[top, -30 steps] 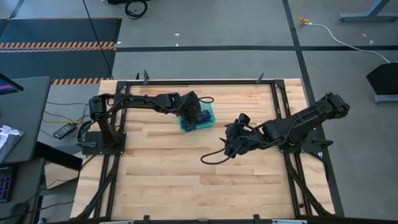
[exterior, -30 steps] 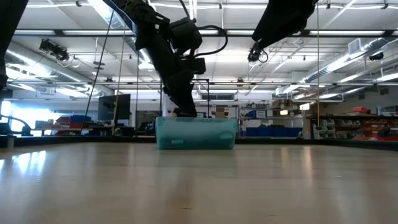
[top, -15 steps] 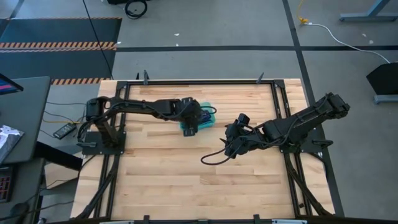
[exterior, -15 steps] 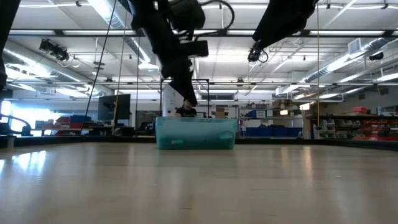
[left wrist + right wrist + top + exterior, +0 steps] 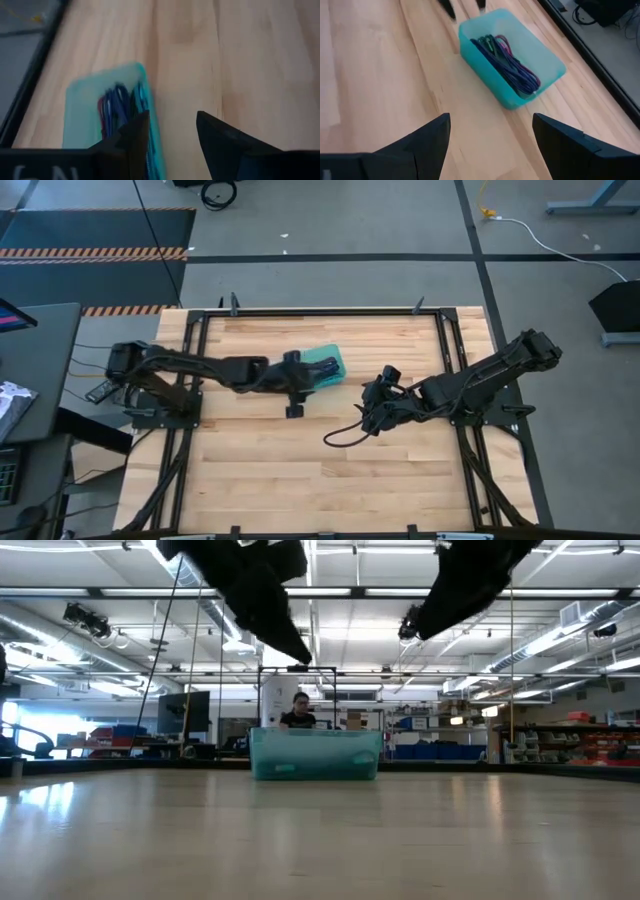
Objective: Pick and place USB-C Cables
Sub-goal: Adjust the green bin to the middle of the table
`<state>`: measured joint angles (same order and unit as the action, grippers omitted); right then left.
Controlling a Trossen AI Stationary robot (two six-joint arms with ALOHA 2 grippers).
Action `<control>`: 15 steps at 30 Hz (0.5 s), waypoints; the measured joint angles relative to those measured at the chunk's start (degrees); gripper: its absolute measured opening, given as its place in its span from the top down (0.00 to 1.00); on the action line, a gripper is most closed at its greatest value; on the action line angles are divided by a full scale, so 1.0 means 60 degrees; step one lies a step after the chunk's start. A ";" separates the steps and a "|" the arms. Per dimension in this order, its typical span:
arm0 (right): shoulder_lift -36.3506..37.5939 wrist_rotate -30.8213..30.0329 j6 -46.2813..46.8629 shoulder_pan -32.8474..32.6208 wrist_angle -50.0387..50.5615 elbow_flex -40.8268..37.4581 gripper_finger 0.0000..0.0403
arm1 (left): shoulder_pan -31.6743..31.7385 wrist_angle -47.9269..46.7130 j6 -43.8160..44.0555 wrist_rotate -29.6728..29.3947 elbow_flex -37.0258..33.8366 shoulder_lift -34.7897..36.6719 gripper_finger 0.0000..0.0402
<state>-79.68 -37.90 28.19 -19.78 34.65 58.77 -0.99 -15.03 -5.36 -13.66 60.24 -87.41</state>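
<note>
Several thin coiled USB-C cables (image 5: 507,62), purple, maroon and dark green strands, lie bundled inside the translucent teal rectangular plastic tray (image 5: 547,62), long axes running along the tray's length. Exact count cannot be told; the strands overlap. In the left wrist view the bundle (image 5: 120,107) is blurred, probably the same colours. The tray (image 5: 329,358) sits on the far-centre part of the pale butcher-block wooden table (image 5: 300,460), angled to the table edges, walls smooth with rounded corners.

Left gripper (image 5: 293,395) hangs above the table just near-left of the tray, dark fingers (image 5: 131,137) parted and empty. Right gripper (image 5: 372,412) waits to the right of centre, well apart from the tray, fingers (image 5: 432,135) spread wide, holding nothing.

Bare planks on the whole near half; a black metal frame (image 5: 320,311) rims the table. In the low view a person (image 5: 298,712) shows beyond the tray (image 5: 315,755).
</note>
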 joint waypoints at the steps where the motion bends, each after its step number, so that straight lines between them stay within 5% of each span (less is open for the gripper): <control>1: 0.0001 -0.0009 -0.0021 0.0056 -0.0068 -0.0103 0.28 | -0.0005 0.0787 0.0112 0.0016 -0.0431 0.0282 0.57; 7: 0.0007 0.0324 -0.1202 0.0700 -0.1952 -0.0709 0.28 | -0.0163 0.5067 0.0685 0.0659 -0.3049 0.2262 0.57; 15: -0.0402 0.3220 -0.3279 0.2661 -0.2244 -0.0452 0.31 | -0.0426 0.8710 0.0750 0.0642 -0.5173 0.3883 0.57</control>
<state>-82.09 -18.58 8.52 -3.81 21.19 56.05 -3.55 37.23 -0.86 -9.81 29.20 -64.11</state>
